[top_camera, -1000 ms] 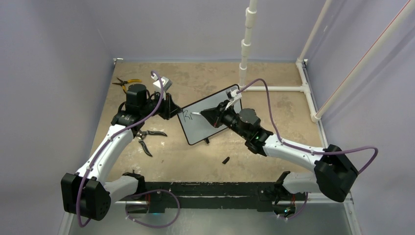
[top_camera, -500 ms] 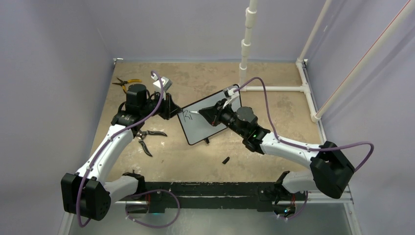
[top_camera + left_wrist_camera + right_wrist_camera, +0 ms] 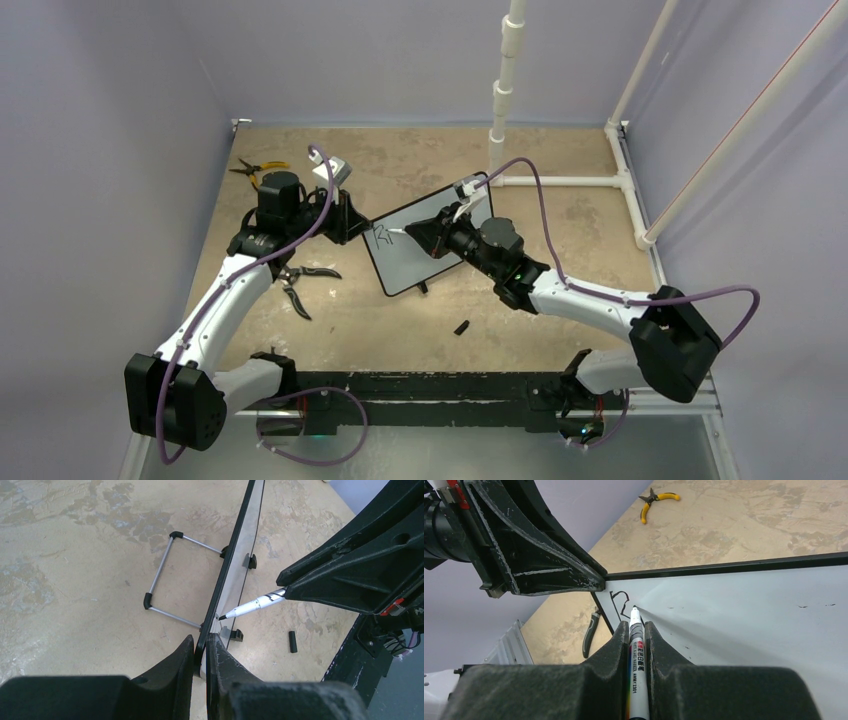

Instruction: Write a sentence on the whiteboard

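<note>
The right gripper (image 3: pixel 634 626) was seen clamped on a marker (image 3: pixel 638 665), its white barrel with a coloured printed label pinched between two matte black, scuffed fingers (image 3: pixel 611 650). Its fine tip was pressed to the whiteboard (image 3: pixel 749 615), a smooth, glossy white panel bounded by a thin black frame. Just beside the tip, near the board's corner, only the first black strokes of the sentence (image 3: pixel 620 599) were laid down: one angular letter and a short stroke. The left gripper (image 3: pixel 201 649) was closed on an edge of the board near that corner, the frame being pinched between its black jaws. The board was held tilted on the table (image 3: pixel 420 160), a mottled tan, stone-like surface, roughly midway between the two arms. From the left wrist the board was shown nearly edge-on, so that the writing could not be read. A folding stand (image 3: pixel 161 580) of thin metal rod with black corner pieces was revealed behind it, along with small black feet (image 3: pixel 248 560) and a small black cap (image 3: pixel 292 641) lying on the table. From the right wrist the written face was shown, and yellow-handled pliers (image 3: pixel 656 499) were seen well beyond the board. In the overhead view, black-handled pliers (image 3: pixel 298 284) were shown beside the left arm, and white plastic pipes (image 3: pixel 505 90) at the far edge.
</note>
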